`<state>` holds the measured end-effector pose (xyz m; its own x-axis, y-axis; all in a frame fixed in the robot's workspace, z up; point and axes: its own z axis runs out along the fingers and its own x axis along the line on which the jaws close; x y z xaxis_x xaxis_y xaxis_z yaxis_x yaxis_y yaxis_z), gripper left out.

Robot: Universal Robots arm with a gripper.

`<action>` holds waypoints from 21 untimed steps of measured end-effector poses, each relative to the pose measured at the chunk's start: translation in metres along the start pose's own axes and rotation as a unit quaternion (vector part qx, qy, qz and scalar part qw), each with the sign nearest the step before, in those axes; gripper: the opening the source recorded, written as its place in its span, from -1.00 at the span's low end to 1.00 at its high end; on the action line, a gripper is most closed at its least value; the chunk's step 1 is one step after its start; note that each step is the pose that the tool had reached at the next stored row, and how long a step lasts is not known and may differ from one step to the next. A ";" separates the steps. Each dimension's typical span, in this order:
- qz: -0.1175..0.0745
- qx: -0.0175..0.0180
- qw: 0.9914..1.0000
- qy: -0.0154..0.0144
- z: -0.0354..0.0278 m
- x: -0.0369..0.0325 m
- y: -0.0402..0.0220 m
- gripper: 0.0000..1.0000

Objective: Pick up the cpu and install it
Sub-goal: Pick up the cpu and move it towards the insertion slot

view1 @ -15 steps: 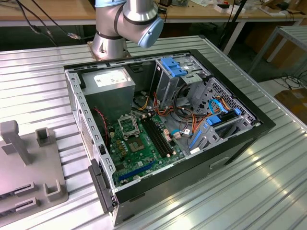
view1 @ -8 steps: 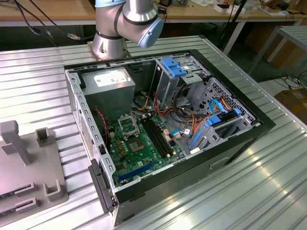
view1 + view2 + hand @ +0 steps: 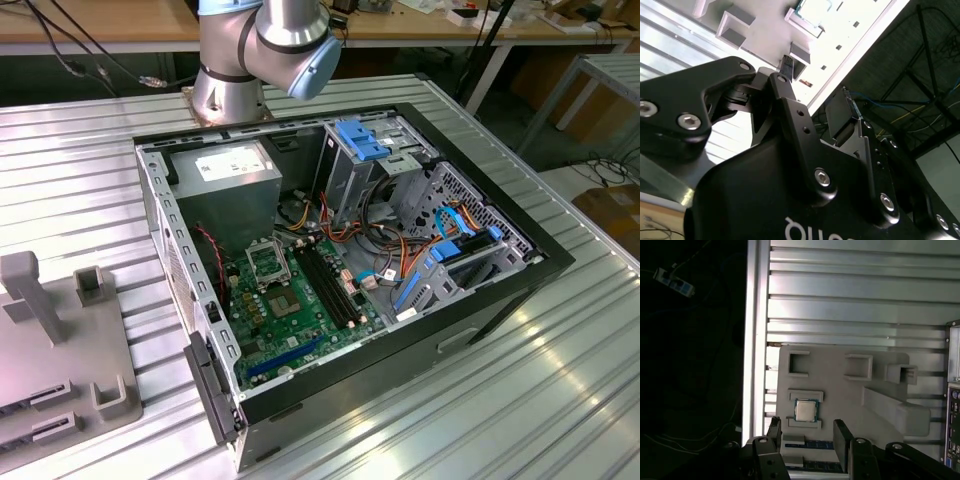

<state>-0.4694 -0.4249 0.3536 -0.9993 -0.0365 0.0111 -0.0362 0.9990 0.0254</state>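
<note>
Aluminium worktop [image 3: 520, 400], silver and ribbed, carries every part of the set-up. The black steel computer case [image 3: 400, 365] lies on its side with the panel off, so that the green motherboard [image 3: 290, 320] faces upward. Its square dark socket with the silver frame [image 3: 268, 263] appears to stand unlatched and vacant, ready to receive a chip. The grey moulded plastic fixture [image 3: 840, 400] sits beside the case at the exterior view's left, and its raised walls locate the parts in known positions. The black two-finger end effector [image 3: 807, 424] hovers above this fixture with its jaws partly open and holding nothing. The small square cpu with the pale silver-grey metal top [image 3: 806, 410] rests flat in its fixture recess, near the fingertips and ungrasped. Pick-up is judged not yet made.
</note>
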 end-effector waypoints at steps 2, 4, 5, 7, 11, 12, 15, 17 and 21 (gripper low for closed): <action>0.000 0.000 1.000 0.000 0.0012 0.0000 -0.0013 0.08; 0.000 0.000 1.000 0.000 0.0023 0.0000 -0.0025 0.08; 0.000 0.000 1.000 0.000 0.0023 0.0000 -0.0025 0.08; 0.000 0.000 1.000 0.000 0.0023 0.0001 -0.0025 0.08; 0.000 0.000 1.000 0.000 0.0024 0.0001 -0.0026 0.08; 0.000 0.000 1.000 0.000 0.0024 0.0001 -0.0026 0.08; 0.000 0.000 1.000 0.000 0.0029 0.0001 -0.0040 0.08; 0.000 0.000 1.000 0.000 0.0195 0.0005 -0.0214 0.08; 0.000 0.000 1.000 0.000 0.0347 -0.0026 -0.0223 0.08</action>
<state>-0.4663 -0.4462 0.3183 -0.9993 -0.0365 0.0114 -0.0362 0.9990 0.0255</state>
